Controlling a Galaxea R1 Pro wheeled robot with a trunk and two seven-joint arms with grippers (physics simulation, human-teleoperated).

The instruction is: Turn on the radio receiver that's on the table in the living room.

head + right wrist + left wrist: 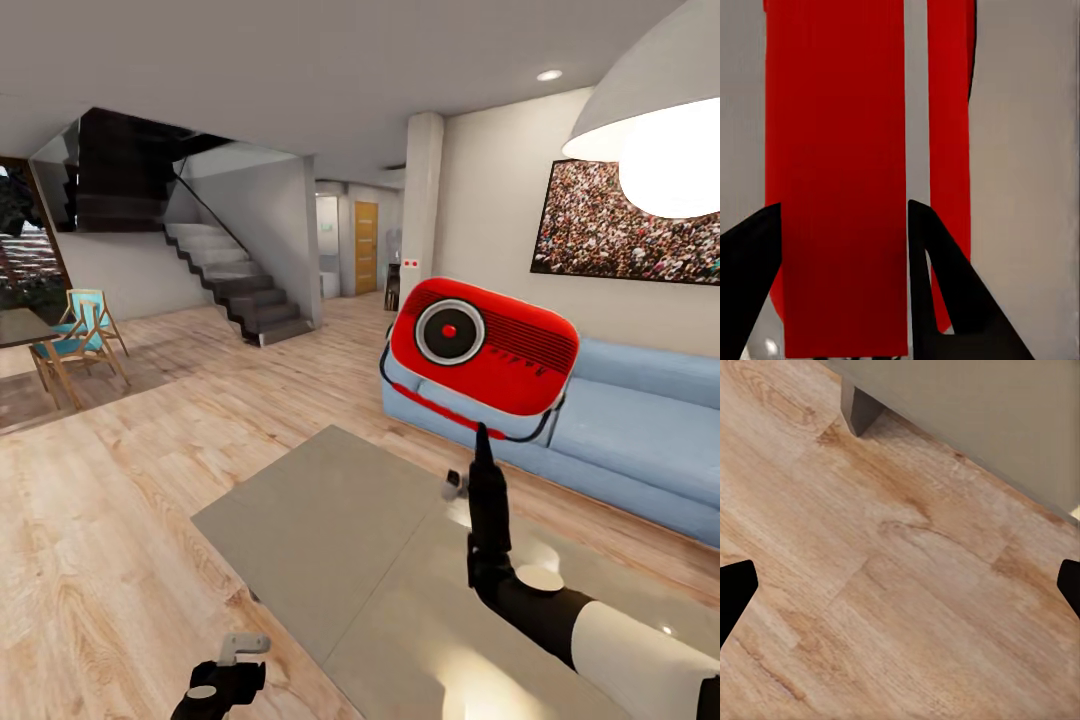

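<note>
1. Head view: the radio receiver (pixel 483 345) was held up in the air above the table (pixel 330 520), in front of the blue sofa (pixel 640 430). Its face was tilted; the round dial (pixel 449 332) showed a red centre.
2. The right gripper (pixel 483 440) pointed upward, its tip at the radio's lower edge by the thin handle (pixel 520 438). Right arm (pixel 600 630) reached up over the glossy grey tabletop.
3. Right wrist view: the radio receiver (pixel 840 187) sat as a broad red slab between the two black fingers (pixel 750 277), which were closed against its sides. A white trim strip ran beside the red body.
4. The left gripper (pixel 235 665) hung low at the table's near edge. In the left wrist view its fingers (pixel 735 592) were spread wide, with nothing between them, over the wood floor (pixel 885 585); a table leg (pixel 861 409) and the table's edge were close by.
5. Surroundings: crowd-photo picture (pixel 625 225) above the sofa, white pendant lamp (pixel 660 130), staircase (pixel 235 280), wooden chairs (pixel 80 340) at far left.
</note>
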